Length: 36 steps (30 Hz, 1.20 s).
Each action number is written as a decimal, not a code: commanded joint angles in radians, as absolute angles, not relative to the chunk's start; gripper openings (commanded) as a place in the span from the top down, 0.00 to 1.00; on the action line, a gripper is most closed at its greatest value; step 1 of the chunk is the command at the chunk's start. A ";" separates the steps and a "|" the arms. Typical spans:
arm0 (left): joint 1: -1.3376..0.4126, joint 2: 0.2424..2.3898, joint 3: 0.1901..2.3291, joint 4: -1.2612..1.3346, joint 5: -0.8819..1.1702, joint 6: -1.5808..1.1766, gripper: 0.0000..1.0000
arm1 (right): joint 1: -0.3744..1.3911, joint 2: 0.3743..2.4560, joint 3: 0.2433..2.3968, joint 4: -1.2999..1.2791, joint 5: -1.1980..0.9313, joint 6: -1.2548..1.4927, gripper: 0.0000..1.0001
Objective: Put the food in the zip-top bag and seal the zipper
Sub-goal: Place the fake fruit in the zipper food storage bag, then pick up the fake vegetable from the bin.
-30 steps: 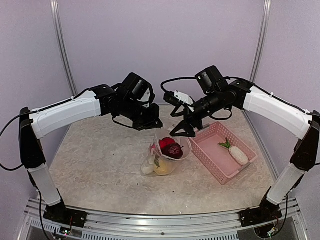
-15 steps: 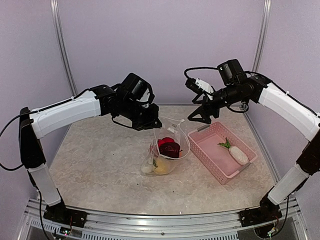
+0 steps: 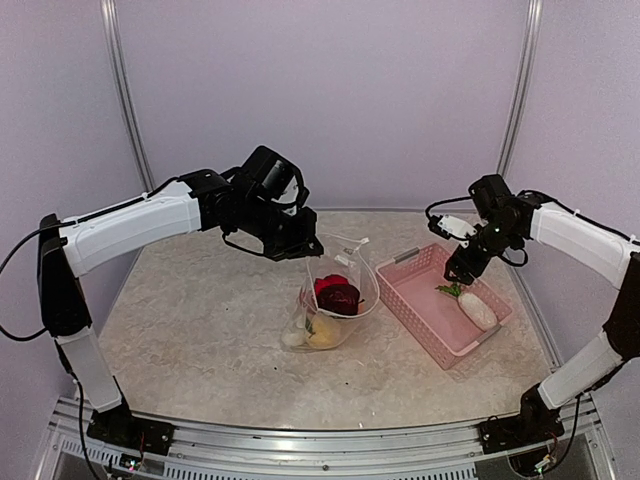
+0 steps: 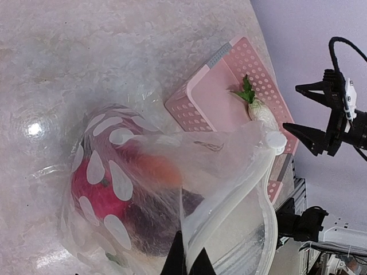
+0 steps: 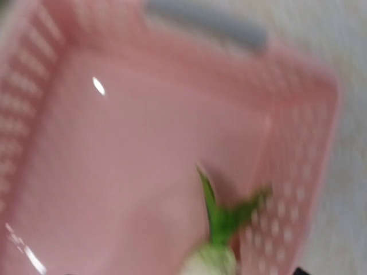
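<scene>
Top external, zip-top bag [image 3: 345,268] upright, apparently open

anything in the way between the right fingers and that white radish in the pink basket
Nothing visible: the white radish lies alone in the pink basket, with the open right gripper just above its leafy end.
</scene>
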State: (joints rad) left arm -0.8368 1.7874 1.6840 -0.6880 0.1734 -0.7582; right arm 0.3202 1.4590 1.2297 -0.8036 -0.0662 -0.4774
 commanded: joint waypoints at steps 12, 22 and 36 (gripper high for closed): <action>-0.836 1.782 1.677 -0.667 0.197 -0.753 1.00 | 0.265 1.437 0.977 -0.718 0.231 -0.452 0.30; -0.840 1.772 1.659 -0.665 0.197 -0.758 1.00 | 0.249 1.488 0.946 -0.679 0.171 -0.437 0.33; -0.842 1.764 1.643 -0.656 0.194 -0.766 1.00 | 0.250 1.547 0.939 -0.672 0.152 -0.407 0.35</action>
